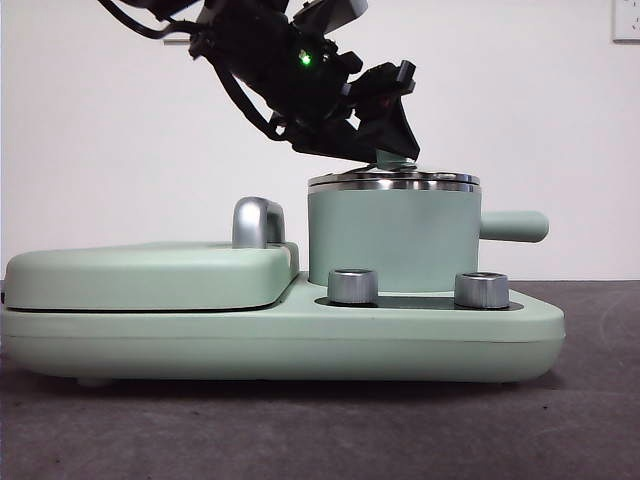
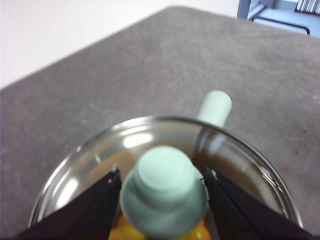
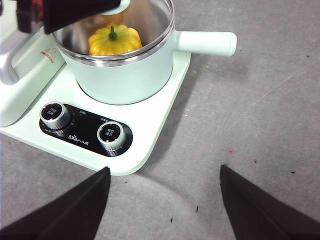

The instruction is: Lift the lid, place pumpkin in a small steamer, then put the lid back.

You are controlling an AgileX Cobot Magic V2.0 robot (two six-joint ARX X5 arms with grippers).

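Observation:
The mint-green small steamer (image 1: 390, 240) stands on the right of the cooker base, its side handle (image 1: 515, 226) pointing right. The glass lid (image 1: 395, 181) lies on its steel rim. My left gripper (image 1: 395, 150) comes down from the upper left, and its jaws are opening around the lid's mint-green knob (image 2: 165, 192). The yellow-orange pumpkin (image 3: 114, 41) sits inside the steamer (image 3: 130, 75), and it also shows through the glass in the left wrist view (image 2: 120, 232). My right gripper (image 3: 165, 169) is open and empty above the table in front of the cooker.
The wide flat mint-green grill cover (image 1: 150, 275) with a steel handle (image 1: 258, 222) fills the left half of the cooker base (image 1: 300, 340). Two steel dials (image 1: 352, 286) (image 1: 481, 290) sit on the base in front of the steamer. Grey tabletop (image 3: 260, 115) surrounds the cooker.

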